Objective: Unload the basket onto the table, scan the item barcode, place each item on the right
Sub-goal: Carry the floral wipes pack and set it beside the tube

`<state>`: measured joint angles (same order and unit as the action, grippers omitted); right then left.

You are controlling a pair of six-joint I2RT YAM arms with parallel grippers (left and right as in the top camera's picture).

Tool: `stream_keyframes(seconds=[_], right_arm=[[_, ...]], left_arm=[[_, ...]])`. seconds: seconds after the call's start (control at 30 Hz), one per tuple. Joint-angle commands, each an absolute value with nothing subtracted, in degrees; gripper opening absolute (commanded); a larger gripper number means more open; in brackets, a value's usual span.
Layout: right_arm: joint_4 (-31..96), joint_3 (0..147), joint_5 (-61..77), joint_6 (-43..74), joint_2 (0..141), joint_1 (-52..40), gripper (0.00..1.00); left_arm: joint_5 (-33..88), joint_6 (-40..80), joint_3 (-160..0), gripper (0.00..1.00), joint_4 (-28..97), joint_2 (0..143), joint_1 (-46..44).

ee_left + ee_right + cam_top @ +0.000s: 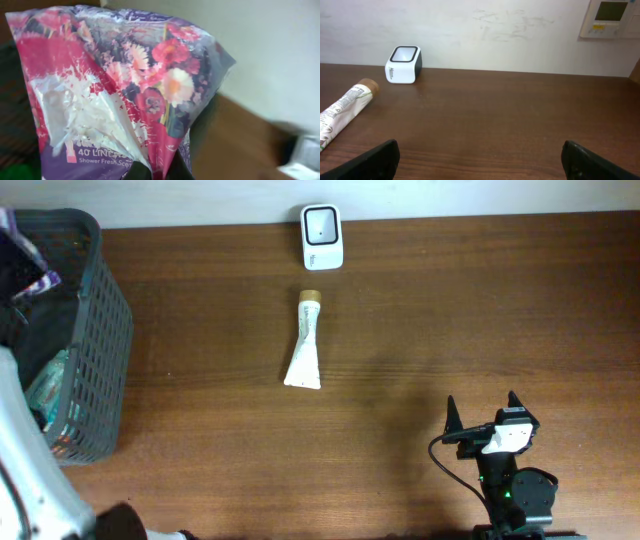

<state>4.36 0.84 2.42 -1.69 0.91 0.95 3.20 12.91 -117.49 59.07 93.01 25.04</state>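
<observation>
At the far left, over the grey basket (95,350), the left fingers (150,175) are closed tight, apparently pinching a thin fold of the floral liner packet (125,85). The packet fills the left wrist view and hangs well apart from the scanner (322,235). That slick film could slide out on the carry. It could also crumple so that its barcode, not visible here, faces away from the scanner window. Mid-counter (450,310), the tube (305,345) lies just in front of the scanner, where a low pass could nudge it. At the right, the right fingers (377,161) stand wide apart, holding and touching nothing.
</observation>
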Motion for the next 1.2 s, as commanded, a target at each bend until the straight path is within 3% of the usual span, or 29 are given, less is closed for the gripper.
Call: stream_keyframes(seconds=[0.0, 0.13, 0.27, 0.43, 0.6, 0.7, 1.1, 1.17], right_arm=[[4.45, 0.32, 2.5, -1.67, 0.51, 0.38, 0.99], [4.45, 0.32, 2.5, -1.67, 0.51, 0.38, 0.99], [4.45, 0.32, 2.5, -1.67, 0.51, 0.38, 0.99], [4.45, 0.32, 2.5, -1.67, 0.51, 0.38, 0.99], [4.45, 0.32, 2.5, -1.67, 0.51, 0.38, 0.99], [4.45, 0.32, 2.5, -1.67, 0.51, 0.38, 0.99], [4.45, 0.32, 2.48, -1.67, 0.51, 0.38, 0.99], [4.45, 0.32, 2.5, -1.67, 0.51, 0.38, 0.99]], left_arm=[[12.88, 15.86, -118.04, 0.0, 57.67, 86.37, 25.3], [25.3, 15.81, -117.99, 0.0, 58.43, 83.99, 22.33], [24.38, 10.13, -116.81, 0.0, 63.31, 87.2, 7.73], [-1.21, 11.81, -114.13, 0.0, 64.01, 100.29, -14.61], [-5.19, 12.84, -114.13, 0.0, 63.96, 110.08, -20.12], [-13.5, 18.37, -114.13, 0.0, 65.19, 115.81, -21.23], [-12.43, 21.67, -113.54, 0.0, 68.38, 134.23, -25.96], [-7.75, 21.63, -113.73, 0.0, 68.42, 134.45, -27.27]])
